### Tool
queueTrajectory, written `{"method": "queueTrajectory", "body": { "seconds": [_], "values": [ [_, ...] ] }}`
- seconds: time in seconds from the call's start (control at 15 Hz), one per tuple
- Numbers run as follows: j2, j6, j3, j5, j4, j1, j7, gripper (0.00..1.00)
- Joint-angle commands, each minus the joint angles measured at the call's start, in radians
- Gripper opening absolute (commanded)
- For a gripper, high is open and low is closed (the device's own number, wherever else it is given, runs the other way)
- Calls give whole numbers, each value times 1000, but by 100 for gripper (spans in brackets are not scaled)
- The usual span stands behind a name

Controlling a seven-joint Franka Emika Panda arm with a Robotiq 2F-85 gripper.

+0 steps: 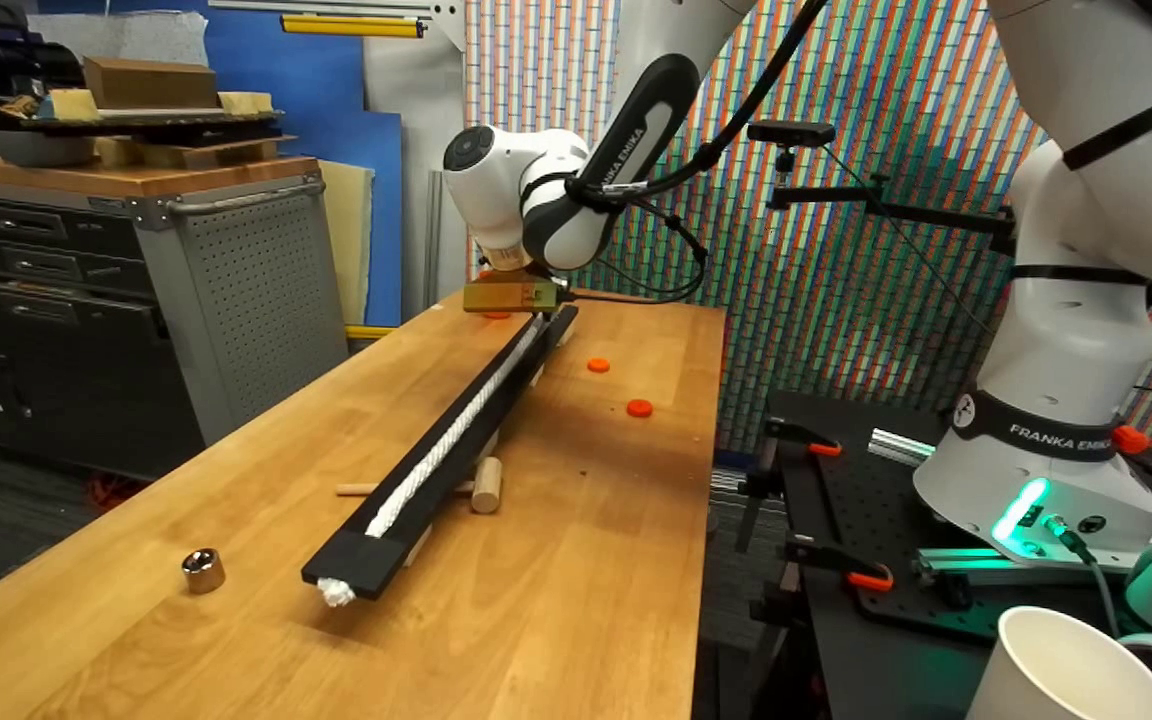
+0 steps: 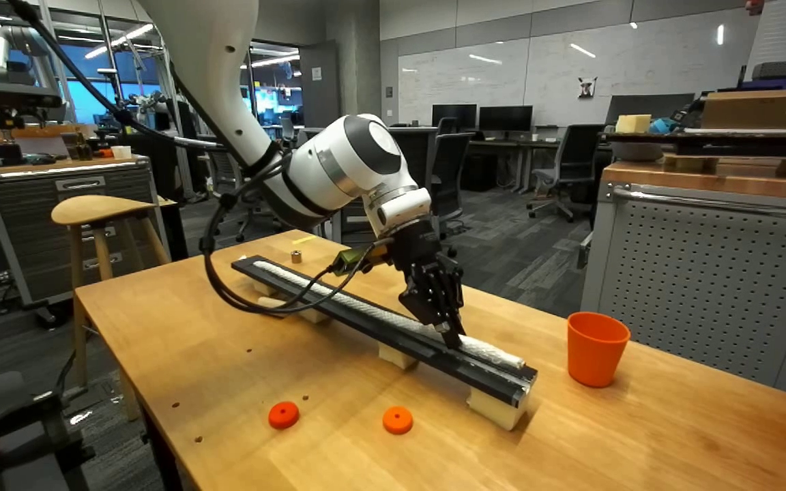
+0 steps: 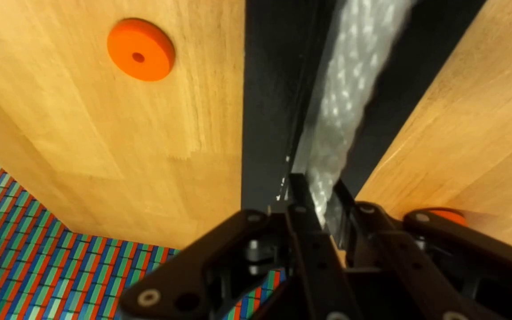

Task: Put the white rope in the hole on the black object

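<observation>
The black bar [image 1: 366, 562] lies lengthwise on the table, raised on blocks, in both exterior views [image 2: 509, 391]. The white rope [image 1: 436, 453] lies along its channel, also seen in an exterior view [image 2: 379, 312]. At one end the rope passes under a black cover and a short white tip sticks out. At the opposite end the rope [image 2: 492, 352] sits raised over the channel. My gripper [image 2: 454, 339] points down near that end. In the wrist view its fingers [image 3: 320, 184] are close on both sides of the rope [image 3: 349, 84]. In an exterior view the fingertips are hidden.
Pale blocks [image 2: 495, 409] support the bar. A wooden mallet [image 1: 486, 486] lies under it. Orange discs [image 2: 284, 414] [image 2: 398, 420] lie beside the bar. An orange cup [image 2: 596, 349] stands near the raised rope end. A metal cylinder [image 1: 203, 571] stands near the covered end.
</observation>
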Motion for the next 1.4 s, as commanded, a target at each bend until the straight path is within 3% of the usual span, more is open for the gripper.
{"method": "queueTrajectory", "body": {
  "seconds": [0.0, 1.2, 1.27, 1.33],
  "values": [
    [-23, -18, -12, -52, -14, 11, 45, 4],
    [-4, -41, 5, -46, -21, 4, 105, 4],
    [-7, -43, 8, -41, -18, 1, 105, 36],
    [-7, -41, 7, -42, -18, 2, 111, 42]
  ]
}}
